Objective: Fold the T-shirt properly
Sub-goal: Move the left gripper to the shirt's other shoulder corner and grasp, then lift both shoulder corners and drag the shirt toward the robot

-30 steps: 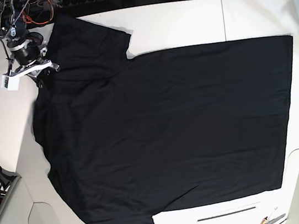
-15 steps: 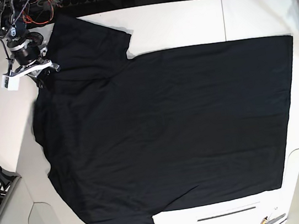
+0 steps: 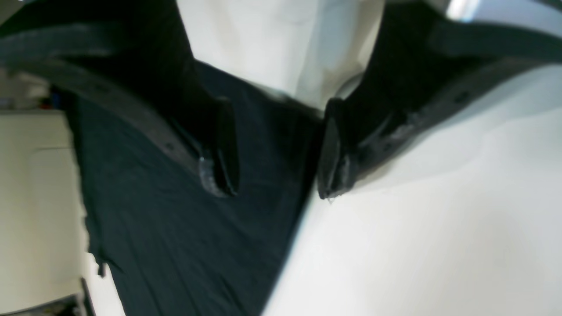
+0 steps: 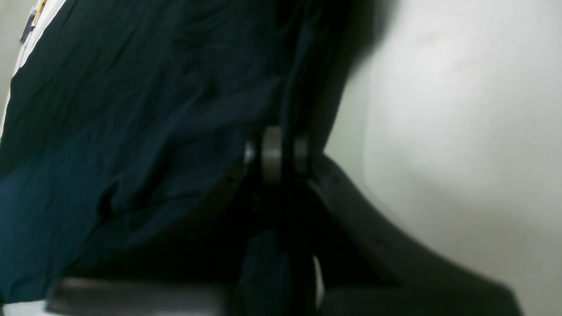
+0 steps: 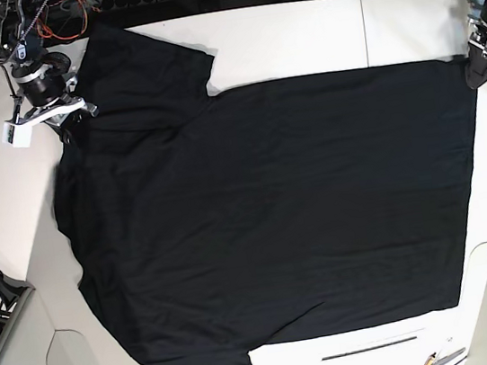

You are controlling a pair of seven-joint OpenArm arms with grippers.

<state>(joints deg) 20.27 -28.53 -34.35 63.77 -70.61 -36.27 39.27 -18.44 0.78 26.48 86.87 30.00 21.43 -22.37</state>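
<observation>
The T-shirt (image 5: pixel 275 214) lay spread flat and plain side up on the table (image 5: pixel 295 34), its long axis running across the base view from the collar end by the right gripper (image 5: pixel 61 120) to the hem end by the left gripper (image 5: pixel 476 73).

The right gripper was clenched on a fold of the T-shirt near the shoulder; in the right wrist view its jaws met on a ridge of dark cloth (image 4: pixel 281 149), with the rest of the shirt (image 4: pixel 131 109) stretching away from it to one side and bare table (image 4: pixel 461 131) on the other.

The left gripper (image 3: pixel 276 153) stood half open and held nothing. In the left wrist view one finger (image 3: pixel 224 145) hung over the cloth (image 3: pixel 189 232) and the other (image 3: pixel 333 149) over the bare table (image 3: pixel 417 241), so the shirt's edge ran between them, just below and slightly to the cloth side. Whether the tips touched the cloth could not be told.

The coming move probably turned on that straddle: the hem corner lay right under the left gripper, which was much the nearer arm to it, and would need only to drop and close. With the far end already pinned, both ends could then be lifted along the shirt's length for a fold. The risk seemed to be pinching table instead of cloth.
</observation>
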